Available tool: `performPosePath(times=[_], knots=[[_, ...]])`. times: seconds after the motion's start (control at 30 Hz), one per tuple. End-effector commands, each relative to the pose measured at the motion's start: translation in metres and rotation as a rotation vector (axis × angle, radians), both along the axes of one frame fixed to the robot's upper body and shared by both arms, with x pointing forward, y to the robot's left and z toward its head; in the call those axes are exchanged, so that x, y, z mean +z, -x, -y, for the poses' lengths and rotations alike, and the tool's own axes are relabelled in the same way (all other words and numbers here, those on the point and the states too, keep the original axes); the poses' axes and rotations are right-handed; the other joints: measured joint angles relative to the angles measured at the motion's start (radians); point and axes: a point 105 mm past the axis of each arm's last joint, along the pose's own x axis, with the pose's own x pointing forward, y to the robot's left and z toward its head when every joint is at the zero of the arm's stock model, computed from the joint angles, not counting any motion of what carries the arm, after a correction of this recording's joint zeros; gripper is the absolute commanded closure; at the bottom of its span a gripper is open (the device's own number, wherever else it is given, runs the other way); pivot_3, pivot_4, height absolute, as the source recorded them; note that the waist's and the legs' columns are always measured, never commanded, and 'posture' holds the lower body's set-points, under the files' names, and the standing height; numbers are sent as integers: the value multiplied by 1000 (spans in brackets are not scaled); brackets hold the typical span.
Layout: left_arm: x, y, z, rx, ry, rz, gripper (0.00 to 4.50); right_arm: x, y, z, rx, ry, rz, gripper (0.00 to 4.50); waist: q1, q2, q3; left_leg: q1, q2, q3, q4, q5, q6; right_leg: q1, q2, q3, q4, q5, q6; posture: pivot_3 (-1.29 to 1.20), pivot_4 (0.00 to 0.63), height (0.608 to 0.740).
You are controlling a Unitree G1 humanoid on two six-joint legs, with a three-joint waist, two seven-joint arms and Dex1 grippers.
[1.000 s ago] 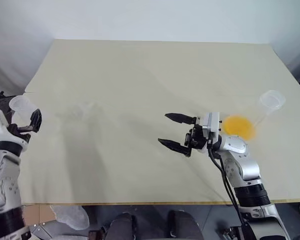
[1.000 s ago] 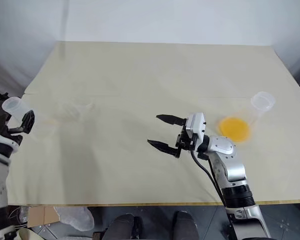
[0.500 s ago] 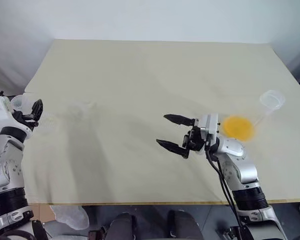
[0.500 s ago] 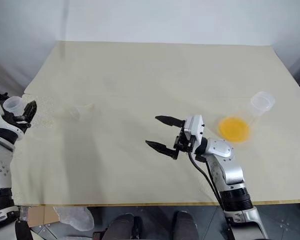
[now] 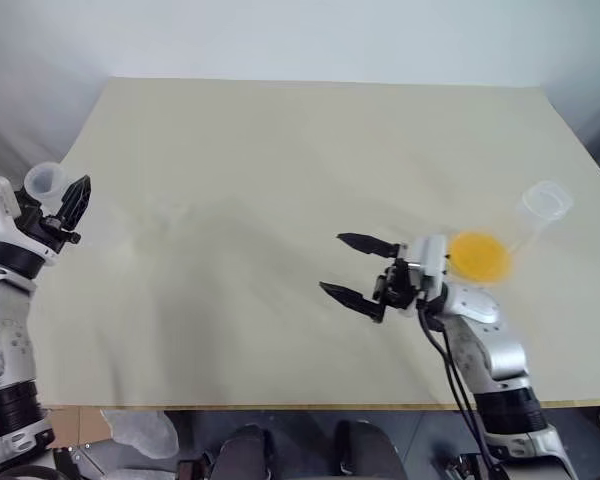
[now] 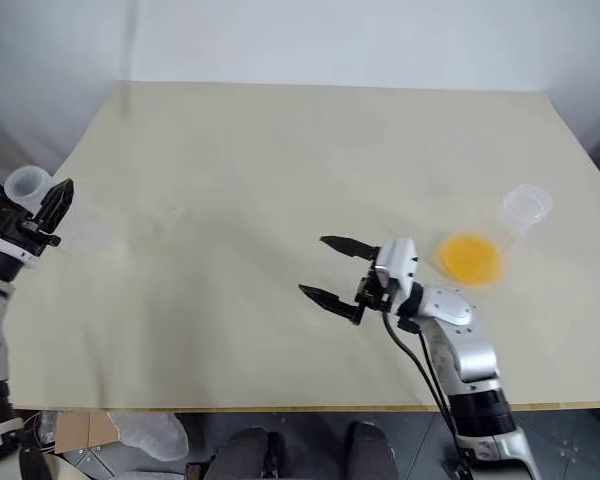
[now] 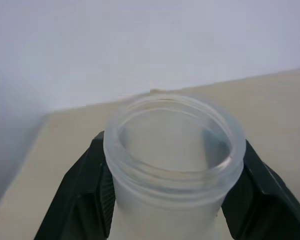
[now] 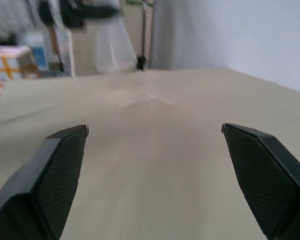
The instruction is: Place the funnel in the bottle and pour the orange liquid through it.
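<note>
My left gripper (image 5: 58, 200) is shut on the neck of the clear bottle (image 5: 42, 179) and holds it off the table at the far left. In the left wrist view, black fingers (image 7: 85, 190) flank the bottle's pale rim (image 7: 172, 145). A faint clear shape on the table, which may be the funnel (image 6: 165, 214), lies just right of it. The orange liquid (image 5: 477, 255) covers the base of a second clear flask (image 5: 545, 200) at the right. My right gripper (image 5: 332, 263) hangs open and empty mid-table, left of that flask, its fingers pointing left.
The beige table (image 5: 310, 140) has a grey wall behind its far edge. Its near edge runs just below my right arm. Boxes and clutter stand beyond the table's left end in the right wrist view (image 8: 12, 62).
My left gripper has closed on the bottle's neck and lifted it up and toward the back of the table. My right gripper has shifted slightly right, still open.
</note>
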Motion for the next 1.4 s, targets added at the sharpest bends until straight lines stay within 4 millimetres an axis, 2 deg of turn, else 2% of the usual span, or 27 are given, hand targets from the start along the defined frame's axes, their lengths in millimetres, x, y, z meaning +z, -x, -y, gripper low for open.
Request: performPosePath(times=[0.03,0.1,0.2,0.27,0.4,0.57,0.7,0.77,0.93,1.23,1.4], knots=[[-1,8,67,-354,-58,-54,2190,11,8,23,-115,-26,30,0,7,0,0,1,-1,0,0,0,1,1,0,2,-1,0,0,0,150,740],[-15,4,101,-507,-127,-111,2190,3,17,38,-175,1,10,0,7,1,0,2,-3,3,1,0,1,1,1,3,-1,0,0,0,150,740],[-30,-18,151,-676,-187,-119,2190,-10,26,56,-262,30,-18,0,6,1,0,1,-3,5,1,0,0,1,4,2,-2,0,0,0,150,740],[-39,-31,177,-741,-231,-122,2190,-12,29,61,-298,30,-17,0,6,0,0,0,-3,11,2,1,-1,0,5,2,-2,0,0,0,150,740],[-57,-54,210,-798,-275,-143,2190,-8,34,59,-341,12,7,0,-7,1,0,2,-1,17,-1,1,-1,-2,6,5,-3,0,0,0,150,740],[-73,-75,235,-785,-306,-148,2190,-5,43,50,-373,-21,17,0,-4,0,0,1,-1,16,-1,1,-1,-3,6,4,-3,0,0,0,150,740],[-73,-76,244,-813,-303,-131,2190,-3,47,44,-381,-35,16,0,5,0,0,1,-1,16,1,1,-1,-2,6,4,-3,0,1,0,150,740],[-71,-74,244,-831,-292,-122,1464,-2,47,43,-381,-35,17,0,5,0,0,1,-1,16,1,1,-1,-2,6,4,-3,0,1,0,150,740],[-66,-67,238,-857,-278,-101,29,1,44,41,-367,-35,21,0,5,0,0,0,-1,15,2,1,0,-2,6,4,-3,0,1,0,150,740],[-59,-66,205,-789,-268,-97,29,9,33,34,-314,-52,25,0,3,0,0,1,-1,13,2,1,0,-2,6,3,-2,0,1,0,150,740],[-64,-64,192,-759,-269,-119,29,10,29,33,-294,-50,23,0,7,0,0,-1,-1,12,4,1,0,-1,5,2,-2,0,1,0,150,740]])
